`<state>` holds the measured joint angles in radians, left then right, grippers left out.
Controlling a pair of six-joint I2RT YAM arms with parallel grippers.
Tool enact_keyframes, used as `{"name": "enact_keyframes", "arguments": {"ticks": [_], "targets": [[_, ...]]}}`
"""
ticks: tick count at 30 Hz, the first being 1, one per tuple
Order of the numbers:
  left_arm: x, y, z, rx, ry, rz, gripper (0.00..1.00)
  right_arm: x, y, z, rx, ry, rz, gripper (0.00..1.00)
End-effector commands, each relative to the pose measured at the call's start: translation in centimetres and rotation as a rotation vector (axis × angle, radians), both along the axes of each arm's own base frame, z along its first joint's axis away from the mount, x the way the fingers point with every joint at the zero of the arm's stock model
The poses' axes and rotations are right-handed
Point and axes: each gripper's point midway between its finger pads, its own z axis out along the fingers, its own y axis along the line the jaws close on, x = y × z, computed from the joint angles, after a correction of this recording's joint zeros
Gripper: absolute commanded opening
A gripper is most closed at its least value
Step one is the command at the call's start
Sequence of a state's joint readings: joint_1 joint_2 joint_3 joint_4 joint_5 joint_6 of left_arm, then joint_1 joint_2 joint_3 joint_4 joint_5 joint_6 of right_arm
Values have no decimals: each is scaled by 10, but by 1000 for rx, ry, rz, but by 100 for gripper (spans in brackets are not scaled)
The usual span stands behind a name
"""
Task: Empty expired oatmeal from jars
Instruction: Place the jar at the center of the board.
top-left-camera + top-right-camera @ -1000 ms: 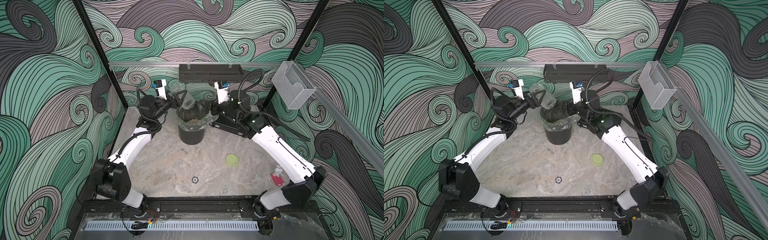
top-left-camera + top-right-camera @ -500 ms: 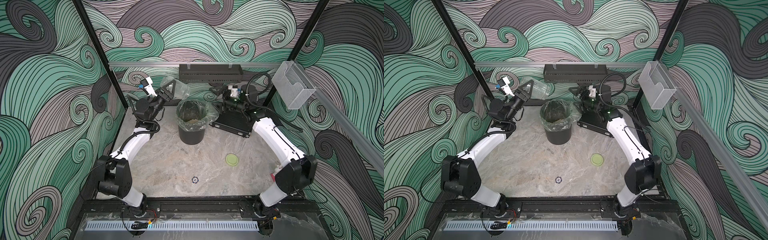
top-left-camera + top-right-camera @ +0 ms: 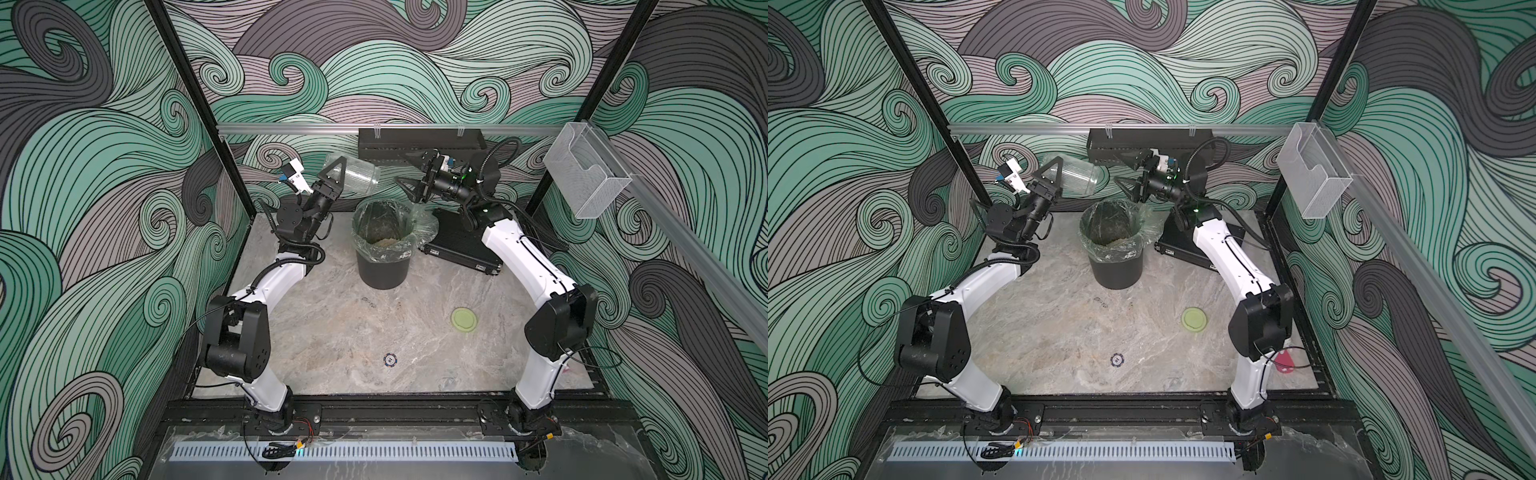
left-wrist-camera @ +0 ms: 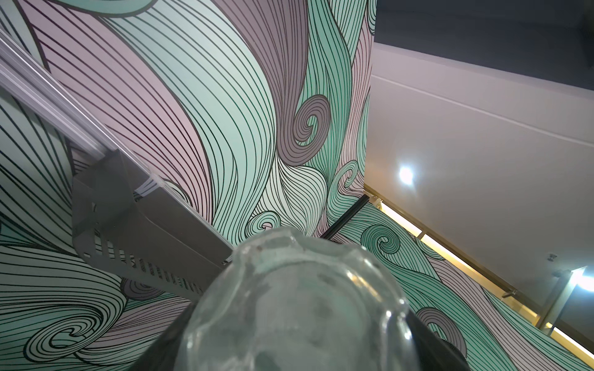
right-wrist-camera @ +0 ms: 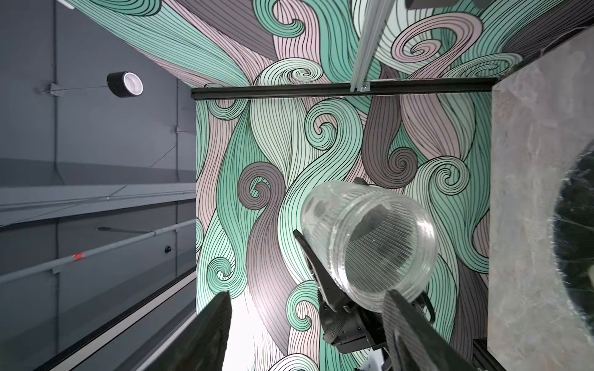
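Note:
The clear glass jar [image 3: 355,179] [image 3: 1073,179] lies tilted on its side in the air, up and left of the black bin [image 3: 382,270] [image 3: 1117,270], with its mouth toward the bin. It looks empty. My left gripper [image 3: 343,174] [image 3: 1054,174] [image 4: 299,337] is shut on the jar [image 4: 299,305]. Pale oatmeal [image 3: 384,241] [image 3: 1115,241] lies at the bottom of the bin. My right gripper [image 3: 402,167] [image 3: 1117,165] [image 5: 307,294] hangs open and empty just right of the jar [image 5: 369,244], above the bin's far rim. The yellow-green lid [image 3: 463,320] [image 3: 1195,319] lies flat on the table.
A flat black box [image 3: 457,245] lies behind the bin on the right. A small round chip [image 3: 390,359] sits near the table's front. A black vented box [image 3: 419,143] hangs on the back rail and a clear holder [image 3: 582,178] on the right rail. Crumbs dot the table.
The jar was tipped over the bin with both grippers at it. My left gripper has lifted it up and to the left; my right gripper has moved up, jaws narrowing.

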<state>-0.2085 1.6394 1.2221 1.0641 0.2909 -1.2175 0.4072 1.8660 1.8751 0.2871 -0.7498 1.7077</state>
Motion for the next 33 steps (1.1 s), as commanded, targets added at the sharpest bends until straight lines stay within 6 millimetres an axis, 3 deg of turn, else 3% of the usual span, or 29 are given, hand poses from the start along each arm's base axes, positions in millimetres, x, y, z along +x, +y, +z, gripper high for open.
{"name": "enact_keyframes", "arguments": {"ticks": [1,7,18,33], "targets": [[-22,13,42,-102,-145,-7,28,-4,13,9,30,-19,57,74],[-20,14,40,-132,-142,-15,28,3,23,3,22,2,67,71],[-13,11,27,-125,-76,-27,28,3,51,10,41,-9,120,57],[-1,19,5,-156,61,12,29,1,64,-12,-15,36,142,34]]}}
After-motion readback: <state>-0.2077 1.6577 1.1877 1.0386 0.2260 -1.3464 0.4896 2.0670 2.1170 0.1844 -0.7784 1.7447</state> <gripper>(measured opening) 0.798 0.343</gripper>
